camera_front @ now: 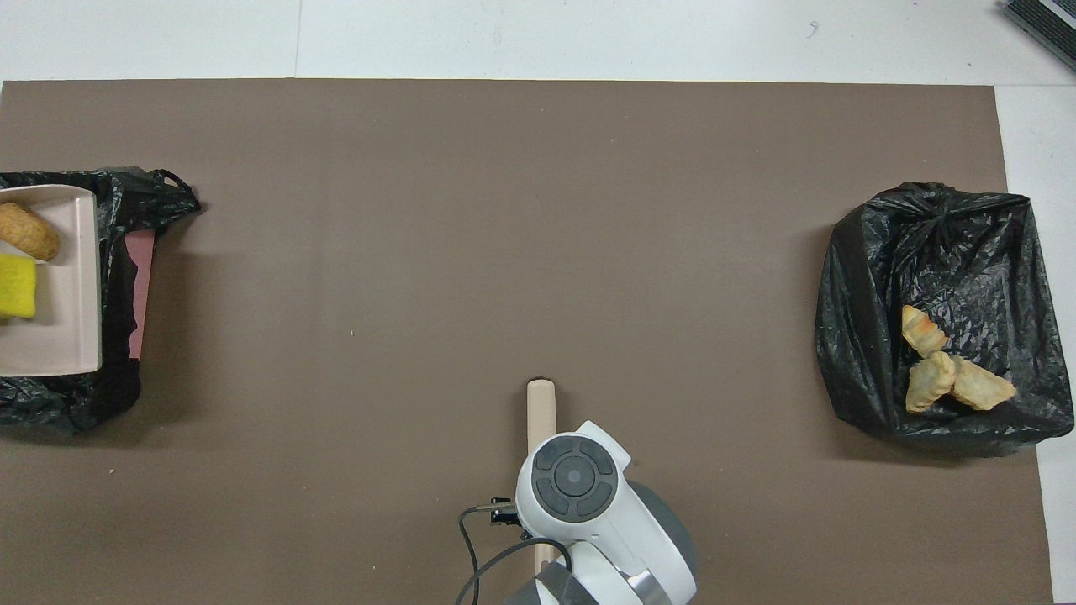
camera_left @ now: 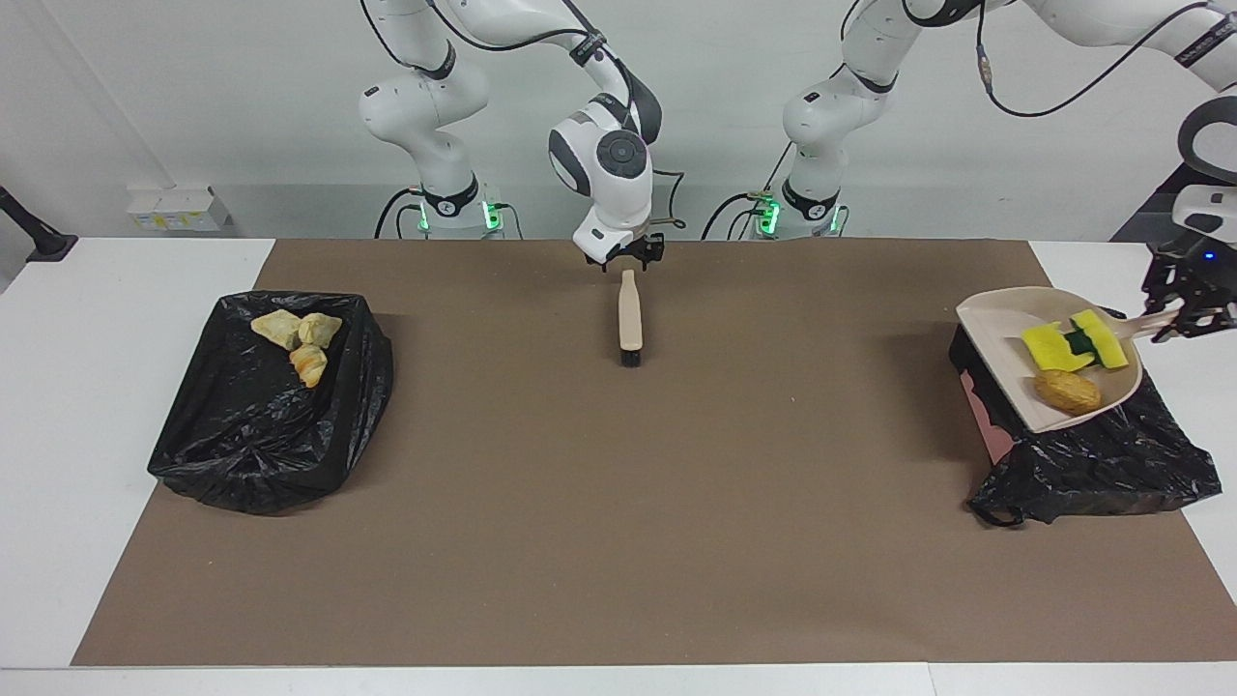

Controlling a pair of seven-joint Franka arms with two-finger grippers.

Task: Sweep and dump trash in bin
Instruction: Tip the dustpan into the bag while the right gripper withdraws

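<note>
My left claw (camera_left: 1187, 324) pinches the dustpan (camera_left: 1049, 362) over the bin (camera_left: 1092, 464) at the frame's right, its trash (camera_left: 1068, 391) undumped; my right claw (camera_left: 623, 253) hangs spread above the brush (camera_left: 630, 314).

Mid bench: bare mat (camera_left: 618, 503) around the brush (camera_left: 630, 324).
Bench ends: lined bins (camera_left: 261, 406) and dustpan (camera_left: 995, 338) block passage.

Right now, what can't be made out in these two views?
- Overhead view: the edge cuts off part of the dustpan; the left gripper holding it is out of frame.
- Overhead view: the right arm's wrist covers much of the brush and the right gripper.
- Facing view: the dustpan hides the bin opening.
</note>
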